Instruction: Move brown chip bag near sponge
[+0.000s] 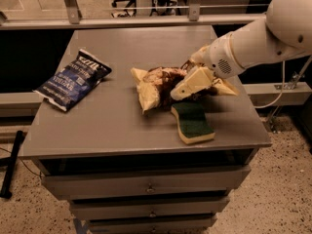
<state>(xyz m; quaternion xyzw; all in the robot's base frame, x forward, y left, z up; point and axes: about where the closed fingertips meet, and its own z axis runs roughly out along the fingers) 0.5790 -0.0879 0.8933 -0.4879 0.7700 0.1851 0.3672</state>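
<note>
**Brown bag let go, right beside the sponge**

Here's the grey table (122, 126), with drawers (146, 184) stacked below its front edge. The white arm (258, 38) reaches in from 2 o'clock, sloping down toward the middle of the top. The brown bag (153, 84) sits just right of the table's centre, crumpled, its tan end pointing to 9 o'clock and its dark middle bunched under the arm's tip. The blue bag (73, 78) lies flat out at 9 o'clock, well apart from everything, near the left edge. The sponge (192, 122) is at 5 o'clock from the brown bag, green side up, near the table's front right. Its far end comes right up against the bag's lower edge, though I cannot tell whether they touch. And the gripper (197, 84): at the right end of the brown bag, just above the sponge's far end, its cream fingers open at the bag.
</note>
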